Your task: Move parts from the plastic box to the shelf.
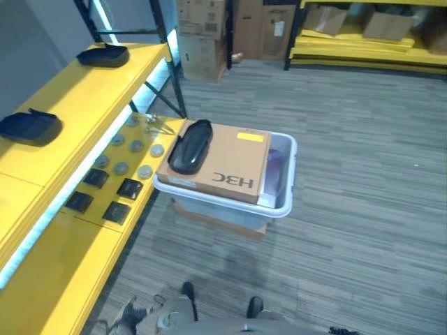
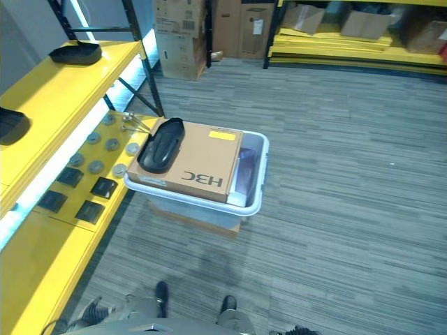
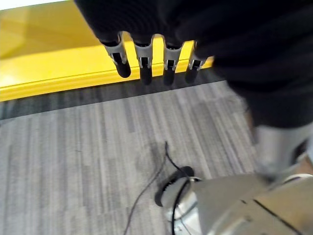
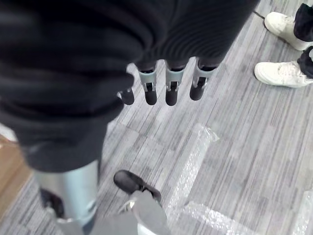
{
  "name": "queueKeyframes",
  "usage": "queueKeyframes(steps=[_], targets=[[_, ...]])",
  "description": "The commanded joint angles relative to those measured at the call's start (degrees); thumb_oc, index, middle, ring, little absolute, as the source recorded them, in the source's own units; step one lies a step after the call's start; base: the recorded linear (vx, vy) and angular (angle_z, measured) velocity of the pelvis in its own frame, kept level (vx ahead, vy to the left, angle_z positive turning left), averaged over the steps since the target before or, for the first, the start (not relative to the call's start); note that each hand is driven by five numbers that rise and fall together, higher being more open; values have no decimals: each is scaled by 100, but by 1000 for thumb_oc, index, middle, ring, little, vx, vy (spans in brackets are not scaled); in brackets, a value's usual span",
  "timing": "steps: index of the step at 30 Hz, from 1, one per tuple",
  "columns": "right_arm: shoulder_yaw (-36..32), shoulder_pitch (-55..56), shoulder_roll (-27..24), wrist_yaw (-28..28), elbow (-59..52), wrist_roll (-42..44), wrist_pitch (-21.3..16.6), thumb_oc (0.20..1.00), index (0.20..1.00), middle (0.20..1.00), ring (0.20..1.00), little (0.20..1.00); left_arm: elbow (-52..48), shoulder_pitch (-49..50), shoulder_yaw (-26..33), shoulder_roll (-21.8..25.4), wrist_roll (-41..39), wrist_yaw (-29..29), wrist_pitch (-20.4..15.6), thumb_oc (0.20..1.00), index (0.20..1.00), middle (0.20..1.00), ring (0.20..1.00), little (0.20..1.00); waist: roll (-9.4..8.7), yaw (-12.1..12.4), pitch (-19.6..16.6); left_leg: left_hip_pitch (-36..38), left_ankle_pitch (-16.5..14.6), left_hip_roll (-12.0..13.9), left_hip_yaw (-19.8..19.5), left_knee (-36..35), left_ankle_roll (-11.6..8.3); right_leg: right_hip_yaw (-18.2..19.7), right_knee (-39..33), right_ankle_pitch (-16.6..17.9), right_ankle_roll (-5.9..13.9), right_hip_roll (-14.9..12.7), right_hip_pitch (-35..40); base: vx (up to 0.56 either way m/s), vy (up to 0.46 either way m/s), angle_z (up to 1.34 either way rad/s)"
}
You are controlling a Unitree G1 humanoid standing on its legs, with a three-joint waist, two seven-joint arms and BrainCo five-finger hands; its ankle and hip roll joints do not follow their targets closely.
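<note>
A pale grey plastic box (image 1: 290,171) stands on a cardboard carton beside the yellow shelf (image 1: 91,91). A brown cardboard carton (image 1: 227,164) lies across the top of the box, and a black oval part (image 1: 190,146) rests on the carton's left end. Two similar black parts (image 1: 103,54) (image 1: 28,127) lie on the shelf's upper board. Small round discs (image 1: 122,167) and black square parts (image 1: 115,211) sit on the lower board. My left hand (image 3: 146,63) hangs by the shelf's yellow edge with straight fingers, holding nothing. My right hand (image 4: 166,85) hangs over the carpet, fingers straight, also holding nothing.
Cardboard boxes (image 1: 202,35) are stacked at the back by a dark shelf post (image 1: 167,63). A yellow rack (image 1: 363,38) with more boxes runs along the far right. A person's white shoes (image 4: 281,73) and a strip of bubble wrap (image 4: 193,164) are on the floor near my right hand.
</note>
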Motion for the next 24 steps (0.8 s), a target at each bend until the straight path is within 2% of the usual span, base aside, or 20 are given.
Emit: queueKeyframes(steps=[1,7,11,13,14,15,16,19,20,22,24], targets=[[-35,-31,117,85,57,237,47,1000,1000,1000,1000,1000,-206,-374,143,61,183,93,-423,1000,1000,1000,1000,1000,-139,8,114,78,-1055,-195,-137,236,280,338,183,144,714,-328,-210,58,87,2],[-32,143,202,118,26,133,-116,1000,1000,1000,1000,1000,-478,-289,225,130,51,68,-450,1000,1000,1000,1000,1000,-92,41,48,235,-1010,-268,-153,-127,282,267,100,118,757,-318,-185,17,-13,4],[-11,136,197,183,-2,139,-133,1000,1000,1000,1000,1000,-597,-277,259,156,53,169,-445,1000,1000,1000,1000,1000,-128,81,68,177,-1054,-224,-182,34,265,259,117,80,718,-282,-181,0,-97,2],[-8,105,153,227,-64,167,-90,1000,1000,1000,1000,1000,-668,-293,303,186,40,201,-373,1000,1000,1000,1000,1000,-185,86,128,3,-1189,-218,-122,483,282,240,191,55,664,-299,-218,-24,-91,3],[2,79,129,220,-89,212,-61,1000,1000,1000,1000,1000,-661,-323,330,182,53,210,-365,1000,1000,1000,1000,1000,-204,97,180,-211,-1129,-211,-146,846,262,242,225,55,628,-301,-228,-53,-79,15],[73,-26,45,192,-118,427,32,1000,1000,1000,1000,1000,-641,-388,371,201,83,183,-336,1000,1000,1000,1000,1000,-195,140,362,-622,-847,-167,-399,1596,193,336,349,24,520,-230,-226,-36,-52,26],[87,-66,25,176,-113,512,74,1000,1000,1000,1000,1000,-632,-400,388,209,94,152,-325,1000,1000,1000,1000,1000,-176,156,404,-685,-788,-160,-496,1655,183,377,402,5,499,-204,-236,26,15,32],[43,-122,-51,256,-22,372,131,1000,1000,1000,1000,1000,-559,-387,401,218,63,73,-312,1000,1000,1000,1000,1000,-65,163,434,-452,-515,122,-539,766,102,440,416,-49,544,-150,-162,185,208,-17],[29,-98,-77,261,-1,348,132,1000,1000,1000,1000,1000,-543,-390,382,226,88,49,-317,1000,1000,1000,1000,1000,17,153,422,-452,-122,321,-511,317,-14,437,362,-65,568,-126,-83,238,300,-16],[7,-64,-129,234,4,386,140,1000,1000,1000,1000,1000,-530,-425,327,226,123,-17,-307,1000,1000,1000,1000,1000,117,147,442,-554,337,528,-545,-123,-133,442,350,-112,596,-169,33,229,348,12],[-21,-80,-117,177,35,433,149,1000,1000,1000,1000,1000,-475,-478,288,223,186,-69,-353,1000,1000,1000,1000,1000,117,152,409,-494,86,533,-458,-283,-95,368,416,-153,675,-378,44,212,386,10]])
